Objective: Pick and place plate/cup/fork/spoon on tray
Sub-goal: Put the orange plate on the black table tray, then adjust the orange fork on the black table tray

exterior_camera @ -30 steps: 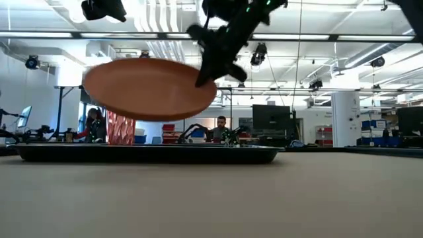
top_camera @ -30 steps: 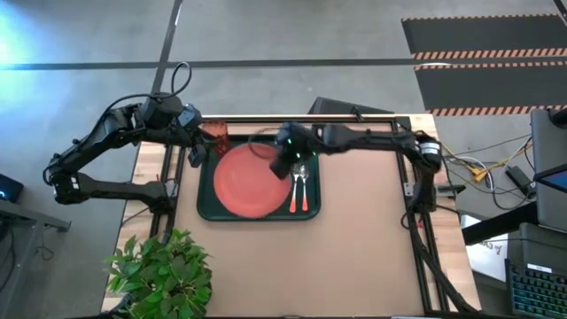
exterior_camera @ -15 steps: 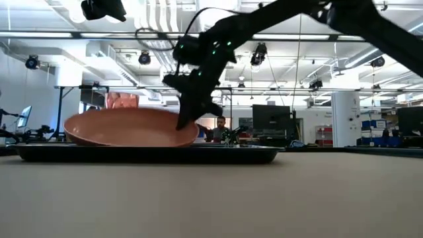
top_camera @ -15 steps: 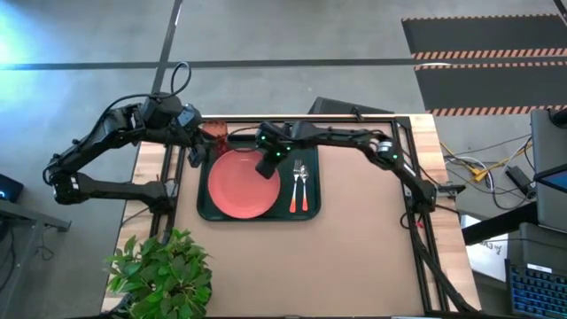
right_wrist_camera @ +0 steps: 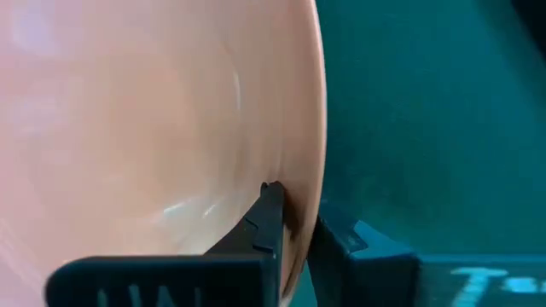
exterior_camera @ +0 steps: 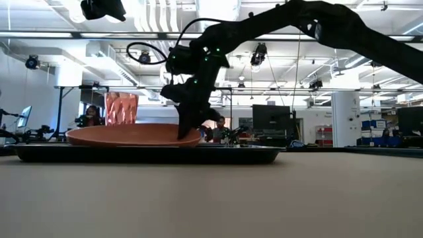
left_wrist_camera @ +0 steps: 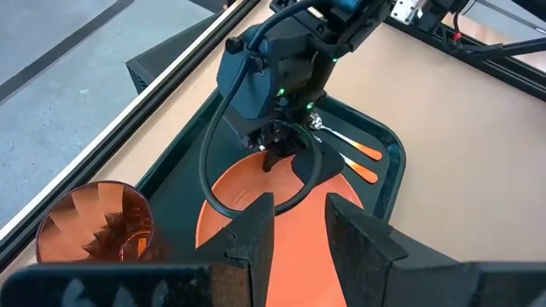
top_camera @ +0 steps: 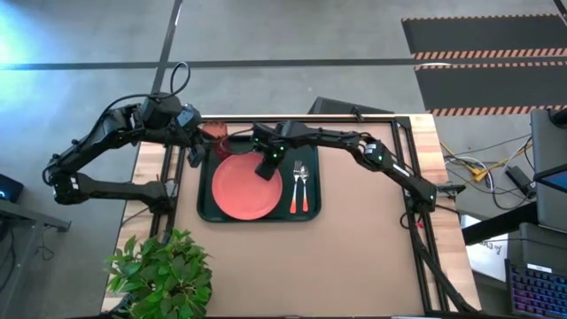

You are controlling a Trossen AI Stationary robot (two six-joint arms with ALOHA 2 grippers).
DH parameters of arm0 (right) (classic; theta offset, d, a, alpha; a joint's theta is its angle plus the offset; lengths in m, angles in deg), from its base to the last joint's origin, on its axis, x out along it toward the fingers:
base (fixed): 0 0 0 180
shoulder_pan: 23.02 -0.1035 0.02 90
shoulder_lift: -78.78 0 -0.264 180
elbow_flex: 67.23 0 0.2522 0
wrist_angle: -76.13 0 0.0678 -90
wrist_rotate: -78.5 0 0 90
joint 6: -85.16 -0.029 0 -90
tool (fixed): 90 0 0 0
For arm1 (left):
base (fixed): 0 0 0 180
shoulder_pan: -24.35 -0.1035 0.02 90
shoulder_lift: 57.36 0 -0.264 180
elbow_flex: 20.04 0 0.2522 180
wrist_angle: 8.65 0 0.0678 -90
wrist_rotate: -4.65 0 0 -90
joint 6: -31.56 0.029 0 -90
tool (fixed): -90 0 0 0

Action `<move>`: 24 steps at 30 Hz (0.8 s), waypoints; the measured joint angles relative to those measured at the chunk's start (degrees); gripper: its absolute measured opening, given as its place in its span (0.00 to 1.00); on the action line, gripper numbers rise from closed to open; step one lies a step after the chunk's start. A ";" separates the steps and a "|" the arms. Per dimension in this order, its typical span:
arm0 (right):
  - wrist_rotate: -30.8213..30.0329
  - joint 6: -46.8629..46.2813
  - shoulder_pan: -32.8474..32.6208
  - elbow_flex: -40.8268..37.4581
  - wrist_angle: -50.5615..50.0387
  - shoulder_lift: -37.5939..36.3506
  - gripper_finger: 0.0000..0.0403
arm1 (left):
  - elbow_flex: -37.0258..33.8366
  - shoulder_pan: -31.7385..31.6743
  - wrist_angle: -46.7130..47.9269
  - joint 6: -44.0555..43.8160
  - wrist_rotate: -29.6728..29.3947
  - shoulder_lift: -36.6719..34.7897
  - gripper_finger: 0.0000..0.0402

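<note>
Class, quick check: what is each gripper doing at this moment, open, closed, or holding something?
Right gripper: closed on the rim of the plate, which lies on the tray.
Left gripper: open, holding nothing, by the cup.

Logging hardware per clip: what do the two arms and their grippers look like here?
Both arms are dark, near-black, jointed tubes. The right gripper sits under a boxy wrist with small green lights and a looping black cable. The left gripper has two flat, dark, matte fingers. No other markings are legible.
</note>
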 joint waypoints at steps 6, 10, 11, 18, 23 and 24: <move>-1.41 0.92 -0.02 1.10 -3.72 -0.03 0.17 | 0.00 0.00 0.00 0.00 0.00 -0.02 0.22; -3.28 0.94 -0.02 1.10 -4.90 -0.03 0.23 | 0.00 0.00 0.00 0.00 0.00 0.00 0.22; -3.66 0.97 -0.02 1.10 -4.67 -0.03 0.24 | 0.00 0.00 -0.01 0.00 0.00 0.00 0.22; -5.24 1.77 -0.02 1.10 -5.54 -1.48 0.28 | 0.00 0.00 -0.02 0.00 0.00 0.00 0.22; -14.60 5.38 0.47 1.98 -11.05 -4.65 0.28 | 0.00 0.00 -0.02 -0.02 0.00 0.00 0.22; -15.38 5.48 0.84 2.16 -12.01 -5.33 0.28 | 0.00 0.00 -0.07 -0.02 -0.02 0.07 0.22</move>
